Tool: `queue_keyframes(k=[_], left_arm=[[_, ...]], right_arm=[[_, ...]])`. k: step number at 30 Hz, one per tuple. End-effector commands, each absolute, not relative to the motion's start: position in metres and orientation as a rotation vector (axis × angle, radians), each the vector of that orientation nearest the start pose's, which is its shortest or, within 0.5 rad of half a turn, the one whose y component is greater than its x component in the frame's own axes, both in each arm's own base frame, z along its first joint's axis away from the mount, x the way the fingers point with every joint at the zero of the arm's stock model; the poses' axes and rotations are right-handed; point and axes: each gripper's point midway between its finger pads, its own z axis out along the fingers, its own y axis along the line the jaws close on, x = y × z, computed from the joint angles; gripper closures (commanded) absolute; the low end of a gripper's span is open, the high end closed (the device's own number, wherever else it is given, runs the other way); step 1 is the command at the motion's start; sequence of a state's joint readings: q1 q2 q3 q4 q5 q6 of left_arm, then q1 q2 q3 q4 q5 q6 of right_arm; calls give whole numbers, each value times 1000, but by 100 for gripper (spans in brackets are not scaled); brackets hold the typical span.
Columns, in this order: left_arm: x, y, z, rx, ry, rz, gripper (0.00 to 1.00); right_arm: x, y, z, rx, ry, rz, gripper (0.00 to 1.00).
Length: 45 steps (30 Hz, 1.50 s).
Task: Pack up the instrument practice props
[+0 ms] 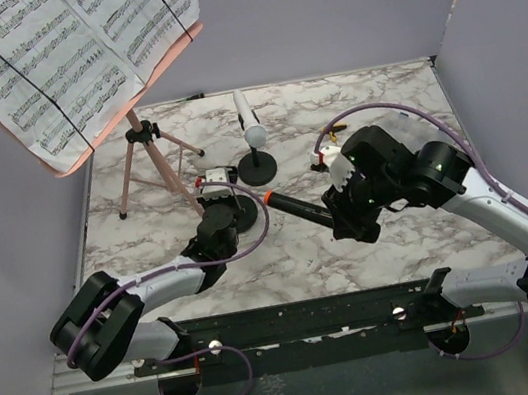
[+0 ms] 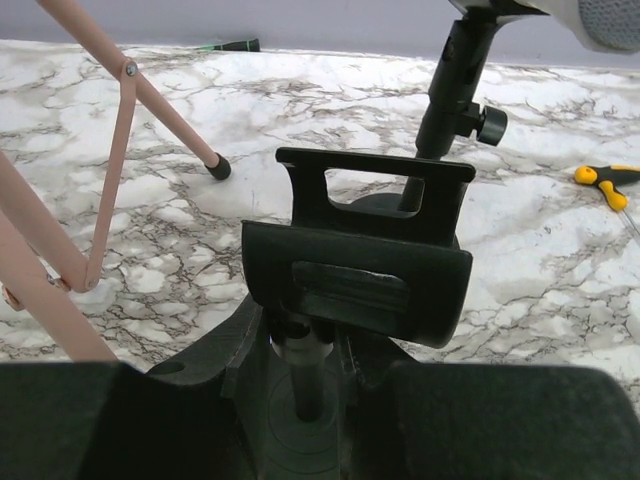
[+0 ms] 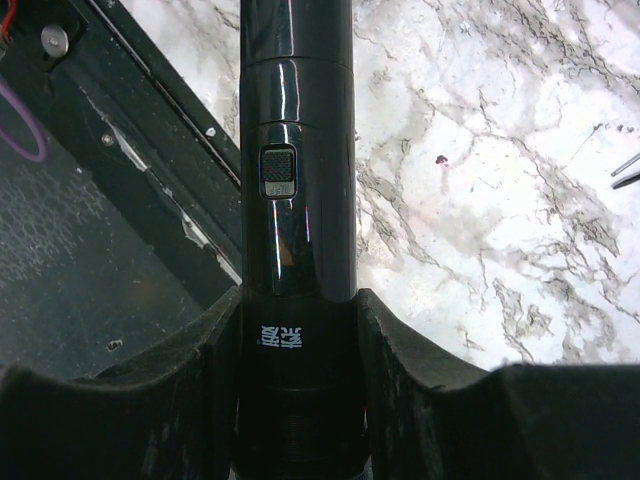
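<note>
The pink tripod music rest [image 1: 140, 152] stands at the back left, with white sheet-music pages [image 1: 68, 58] on its board. A white microphone [image 1: 250, 124] sits in a black round-based holder [image 1: 257, 168] at mid-table. My left gripper [image 1: 233, 206] [image 2: 305, 350] is shut on the stem of a second black holder [image 2: 360, 265], just below its clip. That holder's round base [image 1: 246, 213] rests on the table. My right gripper [image 1: 337, 210] [image 3: 297, 330] is shut on the black microphone [image 1: 296, 206] [image 3: 297, 180], which lies roughly level with its orange end towards the left gripper.
A yellow-handled tool [image 1: 334, 133] [image 2: 605, 180] lies at the back right, behind the right arm. A thin dark tool [image 2: 230, 45] lies by the back wall. Grey walls close in three sides. A black rail [image 1: 295, 319] runs along the near edge.
</note>
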State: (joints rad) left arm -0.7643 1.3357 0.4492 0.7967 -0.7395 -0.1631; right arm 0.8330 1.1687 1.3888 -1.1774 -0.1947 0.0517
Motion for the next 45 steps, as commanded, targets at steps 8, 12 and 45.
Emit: queue_keyframes(k=[8,12,45], left_arm=[[310,-178,144,210,1777,-147,43],[300,-172,161,224,1769,-163,34],[187,-247,241,1442,1336,-495,9]], right_arm=[[153,210,243,-1091,2349,518,99],[156,210,244,-1091,2339,508,99],[148,233,246,-1524,2008,636,99]])
